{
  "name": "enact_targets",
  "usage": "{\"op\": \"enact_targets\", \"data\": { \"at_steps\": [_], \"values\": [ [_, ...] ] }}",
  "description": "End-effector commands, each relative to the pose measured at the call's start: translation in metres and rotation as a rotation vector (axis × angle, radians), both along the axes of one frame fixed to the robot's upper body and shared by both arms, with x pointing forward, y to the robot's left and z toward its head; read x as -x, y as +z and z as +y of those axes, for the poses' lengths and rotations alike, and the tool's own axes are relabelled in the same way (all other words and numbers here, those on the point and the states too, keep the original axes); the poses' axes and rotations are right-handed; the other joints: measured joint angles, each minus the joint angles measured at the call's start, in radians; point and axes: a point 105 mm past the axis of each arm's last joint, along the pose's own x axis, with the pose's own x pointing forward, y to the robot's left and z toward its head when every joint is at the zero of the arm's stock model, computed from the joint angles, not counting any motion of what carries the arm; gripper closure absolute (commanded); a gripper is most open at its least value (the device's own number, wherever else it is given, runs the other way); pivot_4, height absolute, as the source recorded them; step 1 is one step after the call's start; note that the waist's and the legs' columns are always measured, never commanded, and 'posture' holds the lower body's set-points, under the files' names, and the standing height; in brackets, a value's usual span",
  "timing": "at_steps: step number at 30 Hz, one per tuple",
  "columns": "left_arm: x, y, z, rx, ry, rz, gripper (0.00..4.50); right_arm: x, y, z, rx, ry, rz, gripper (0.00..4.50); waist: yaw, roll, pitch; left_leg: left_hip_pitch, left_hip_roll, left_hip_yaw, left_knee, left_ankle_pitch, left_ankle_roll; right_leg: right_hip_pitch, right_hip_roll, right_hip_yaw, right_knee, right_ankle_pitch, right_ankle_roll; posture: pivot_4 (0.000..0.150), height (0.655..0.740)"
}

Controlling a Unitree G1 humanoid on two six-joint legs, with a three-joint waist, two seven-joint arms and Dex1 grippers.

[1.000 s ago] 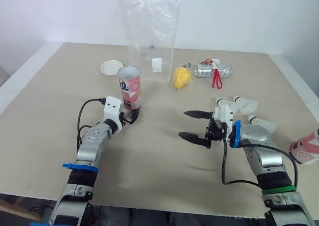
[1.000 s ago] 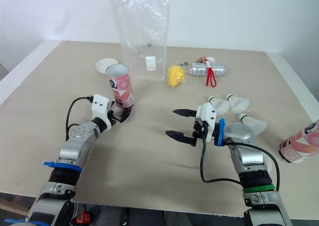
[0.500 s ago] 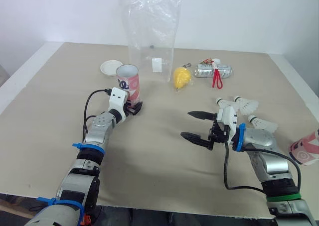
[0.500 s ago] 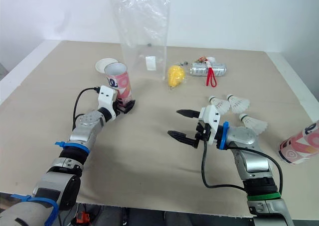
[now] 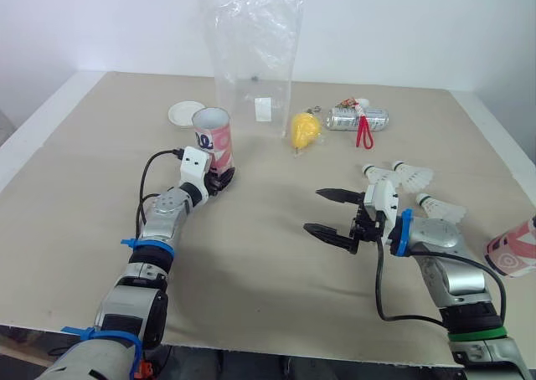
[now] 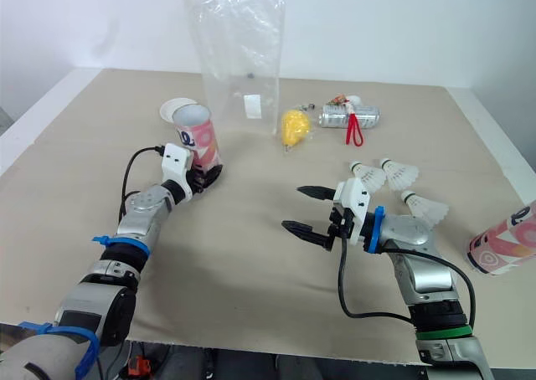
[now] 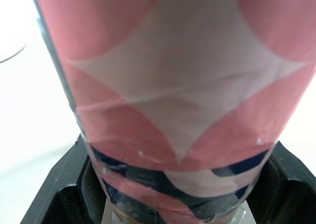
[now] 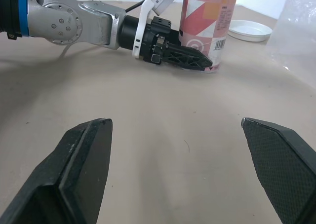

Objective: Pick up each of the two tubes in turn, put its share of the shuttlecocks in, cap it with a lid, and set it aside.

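A pink-patterned tube (image 5: 212,139) stands upright and open-topped at the table's left middle. My left gripper (image 5: 220,179) is shut on its base, and the fingers (image 7: 59,184) hug the tube (image 7: 173,86) on both sides. My right gripper (image 5: 312,210) hovers open and empty over the table's centre right, pointing toward the tube (image 8: 210,17). Three white shuttlecocks (image 5: 410,177) lie just behind my right arm. A second pink tube (image 5: 512,252) stands upright at the right edge. One white lid (image 5: 186,112) rests behind the left tube.
A tall clear plastic bag (image 5: 255,58) stands at the back centre. Beside it lie a yellow object (image 5: 305,130) and a silver can with a red strap (image 5: 358,119). The beige table (image 5: 268,271) is bare between my two arms.
My left arm has stretched forward and the left tube has shifted slightly back and to the left with the gripper. The right gripper edged a little to the right, still open.
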Motion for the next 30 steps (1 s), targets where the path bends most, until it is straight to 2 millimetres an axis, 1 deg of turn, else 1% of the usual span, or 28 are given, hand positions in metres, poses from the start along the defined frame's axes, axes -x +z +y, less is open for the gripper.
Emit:
{"op": "enact_targets", "data": {
  "at_steps": [1, 3, 6, 10, 11, 14, 17, 18, 20, 22, 26, 30],
  "values": [
    [0.005, 0.011, 0.000, -0.089, -0.037, -0.081, 1.53, 0.003, 0.016, -0.002, -0.025, -0.015, -0.053, 0.00, 0.000, 0.000, 0.000, 0.000, 0.000, 0.000, 0.000, 0.000, 0.000, 0.000, 0.000, 0.000, 0.000, 0.000, 0.000, 0.150, 0.7400],
    [0.007, 0.013, -0.002, -0.112, -0.060, -0.099, 1.53, 0.003, 0.018, -0.003, -0.040, -0.036, -0.052, 0.00, 0.000, 0.000, 0.000, 0.000, 0.000, 0.000, 0.000, 0.000, 0.000, 0.000, 0.000, 0.000, 0.000, 0.000, 0.000, 0.150, 0.7400],
    [0.027, 0.016, -0.022, -0.300, -0.255, -0.173, 1.53, 0.003, 0.024, -0.014, -0.087, -0.161, -0.044, 0.00, 0.000, 0.000, 0.000, -0.001, 0.000, 0.000, -0.001, 0.000, 0.000, 0.000, 0.000, 0.000, 0.000, 0.000, -0.001, 0.150, 0.7400],
    [0.055, 0.021, -0.042, -0.464, -0.504, -0.193, 1.53, 0.006, 0.030, -0.030, -0.173, -0.379, -0.012, 0.00, 0.003, 0.000, 0.000, -0.001, 0.000, 0.000, -0.001, 0.000, -0.001, 0.000, -0.001, 0.000, 0.000, 0.002, -0.006, 0.150, 0.7400],
    [0.064, 0.023, -0.049, -0.504, -0.587, -0.180, 1.53, 0.007, 0.030, -0.037, -0.200, -0.469, -0.004, 0.00, 0.003, 0.000, 0.000, -0.001, 0.000, 0.000, -0.001, 0.000, -0.001, -0.001, -0.001, 0.000, 0.000, 0.002, -0.006, 0.150, 0.7400],
    [0.085, 0.024, -0.064, -0.595, -0.780, -0.116, 1.53, 0.014, 0.032, -0.050, -0.255, -0.652, 0.011, 0.00, 0.000, 0.000, 0.000, -0.001, 0.000, 0.000, -0.001, 0.000, -0.001, -0.001, -0.001, 0.000, 0.000, 0.001, -0.007, 0.150, 0.7400],
    [0.095, 0.025, -0.073, -0.642, -0.889, -0.044, 1.53, 0.017, 0.033, -0.057, -0.276, -0.766, 0.016, 0.00, -0.001, 0.001, 0.000, -0.001, 0.001, 0.001, -0.001, 0.000, -0.001, -0.002, 0.000, 0.000, 0.001, 0.000, -0.005, 0.150, 0.7400],
    [0.097, 0.026, -0.076, -0.650, -0.919, -0.014, 1.53, 0.017, 0.033, -0.059, -0.302, -0.794, 0.022, 0.00, -0.001, 0.001, 0.000, -0.001, 0.001, 0.001, -0.001, 0.000, 0.000, -0.002, 0.000, 0.000, 0.001, -0.001, -0.002, 0.150, 0.7400],
    [0.102, 0.025, -0.082, -0.661, -0.976, 0.048, 1.53, 0.015, 0.032, -0.065, -0.335, -0.845, 0.034, 0.00, -0.002, 0.001, 0.000, -0.001, 0.001, 0.001, -0.001, 0.000, 0.000, -0.002, 0.000, 0.000, 0.001, -0.001, -0.002, 0.150, 0.7400],
    [0.107, 0.025, -0.088, -0.667, -1.031, 0.090, 1.53, 0.012, 0.028, -0.068, -0.314, -0.864, 0.035, 0.00, -0.002, 0.001, 0.000, -0.001, 0.001, 0.001, -0.001, 0.000, 0.000, -0.002, 0.000, 0.000, 0.001, -0.001, -0.002, 0.150, 0.7400],
    [0.113, 0.022, -0.095, -0.693, -1.097, 0.172, 1.53, -0.001, 0.016, -0.071, -0.278, -0.881, 0.068, 0.00, -0.002, 0.001, 0.000, -0.001, 0.001, 0.001, -0.001, 0.000, 0.000, -0.002, 0.000, 0.001, 0.001, -0.002, -0.002, 0.150, 0.7400],
    [0.118, 0.019, -0.096, -0.718, -1.120, 0.217, 1.53, -0.015, 0.012, -0.075, -0.278, -0.900, 0.080, 0.00, -0.002, 0.001, 0.000, -0.002, 0.001, 0.001, -0.002, 0.000, 0.001, -0.003, 0.000, 0.000, 0.001, -0.002, -0.003, 0.150, 0.7400]
  ]
}}
